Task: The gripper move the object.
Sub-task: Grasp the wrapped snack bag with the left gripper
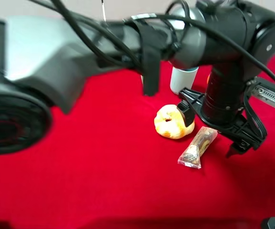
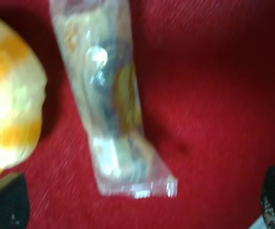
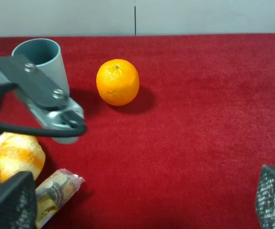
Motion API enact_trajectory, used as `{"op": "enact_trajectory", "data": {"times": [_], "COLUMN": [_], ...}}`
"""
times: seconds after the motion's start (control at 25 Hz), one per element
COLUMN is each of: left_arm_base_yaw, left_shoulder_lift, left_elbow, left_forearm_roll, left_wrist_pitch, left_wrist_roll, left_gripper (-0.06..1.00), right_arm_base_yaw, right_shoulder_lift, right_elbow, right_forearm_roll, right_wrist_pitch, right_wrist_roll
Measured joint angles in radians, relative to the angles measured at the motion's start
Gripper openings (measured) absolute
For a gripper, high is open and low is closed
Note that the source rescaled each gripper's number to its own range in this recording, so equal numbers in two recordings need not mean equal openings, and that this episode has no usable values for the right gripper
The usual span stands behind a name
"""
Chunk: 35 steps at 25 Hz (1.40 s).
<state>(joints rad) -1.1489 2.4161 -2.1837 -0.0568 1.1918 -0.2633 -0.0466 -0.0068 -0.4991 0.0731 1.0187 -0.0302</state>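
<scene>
The object, a clear packet [image 1: 198,147] with a brown and tan snack inside, lies flat on the red cloth beside the bread roll. It also shows in the left wrist view [image 2: 111,109] and the right wrist view [image 3: 56,191]. My left gripper [image 1: 213,131] reaches across to the right side and hovers just above the packet. It is open [image 2: 139,205], with the packet's crimped end between its spread fingertips [image 2: 6,202] and not touching them. My right gripper [image 3: 142,205] is open and empty, low over bare cloth. It does not show in the exterior high view.
A golden bread roll [image 1: 173,121] lies right next to the packet [image 2: 8,109]. A grey cup [image 3: 44,59] stands behind it [image 1: 184,78]. An orange [image 3: 117,81] sits near the cup. The left arm's thick grey body [image 1: 80,52] spans the scene.
</scene>
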Motion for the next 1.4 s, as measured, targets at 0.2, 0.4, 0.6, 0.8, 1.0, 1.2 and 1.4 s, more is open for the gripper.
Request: {"op": "enact_trajectory", "data": {"times": [0.2, 0.4, 0.6, 0.8, 1.0, 1.2, 1.4], "left_arm_base_yaw": [-0.009, -0.01, -0.01, -0.01, -0.01, -0.01, -0.01], "left_shoulder_lift": [0.07, 0.103, 0.116, 0.137, 0.164, 0.185, 0.191], "left_elbow": [-0.069, -0.079, -0.079, -0.079, -0.079, -0.079, -0.079], "left_forearm_roll": [-0.001, -0.004, -0.004, 0.0, 0.004, 0.015, 0.015], "left_wrist_pitch": [0.0, 0.0, 0.0, 0.0, 0.0, 0.0, 0.0], "left_wrist_roll": [-0.007, -0.021, -0.029, -0.036, -0.04, -0.041, -0.041], "left_gripper": [0.96, 0.96, 0.96, 0.96, 0.96, 0.94, 0.84], "right_arm_base_yaw": [0.0, 0.0, 0.0, 0.0, 0.0, 0.0, 0.0], "right_shoulder_lift": [0.0, 0.0, 0.0, 0.0, 0.0, 0.0, 0.0], "right_elbow": [0.0, 0.0, 0.0, 0.0, 0.0, 0.0, 0.0], "right_forearm_roll": [0.0, 0.0, 0.0, 0.0, 0.0, 0.0, 0.0], "right_wrist_pitch": [0.0, 0.0, 0.0, 0.0, 0.0, 0.0, 0.0], "right_wrist_roll": [0.0, 0.0, 0.0, 0.0, 0.0, 0.0, 0.0]}}
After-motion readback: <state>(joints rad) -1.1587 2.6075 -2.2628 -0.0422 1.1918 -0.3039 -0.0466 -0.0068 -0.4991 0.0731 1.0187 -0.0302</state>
